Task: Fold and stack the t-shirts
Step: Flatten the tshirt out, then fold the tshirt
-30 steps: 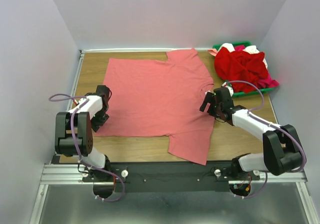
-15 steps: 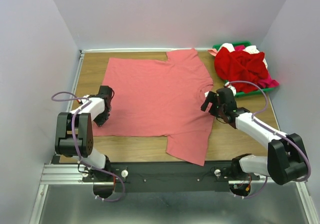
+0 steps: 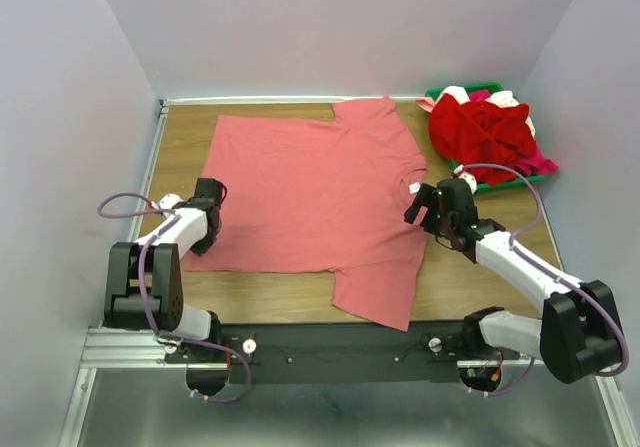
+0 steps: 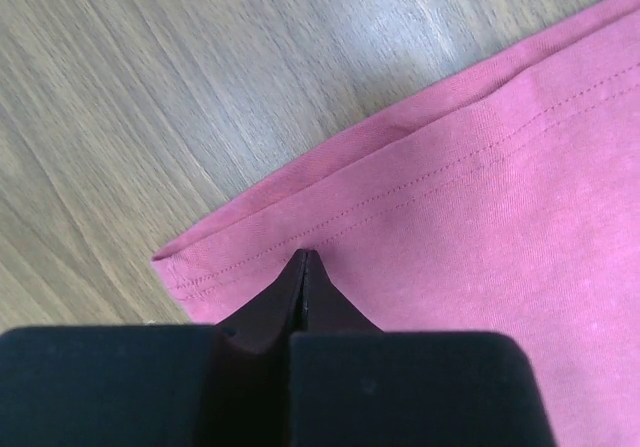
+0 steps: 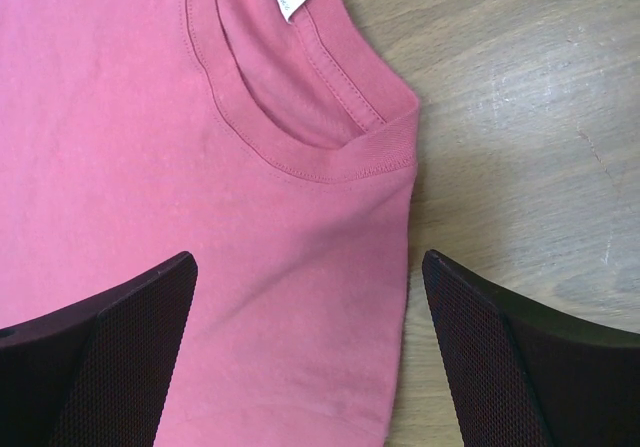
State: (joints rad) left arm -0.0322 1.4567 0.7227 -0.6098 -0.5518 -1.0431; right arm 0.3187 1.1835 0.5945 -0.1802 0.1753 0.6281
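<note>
The pink t-shirt (image 3: 310, 192) is spread flat on the wooden surface (image 3: 185, 137). The other t-shirts (image 3: 485, 132) are heaped in the green tray (image 3: 483, 86) at the far right. The left claw (image 4: 305, 267) is pinched shut on the hem near the bottom corner; whether both layers are caught cannot be told. The right claw (image 5: 308, 267) is held wide open over the shoulder beside the collar (image 5: 300, 157), and nothing is gripped by it. If only 1 layer is held, the fold could be skewed. If a lift is begun before the right claw is closed, the cloth could be dragged sideways and bunched.
</note>
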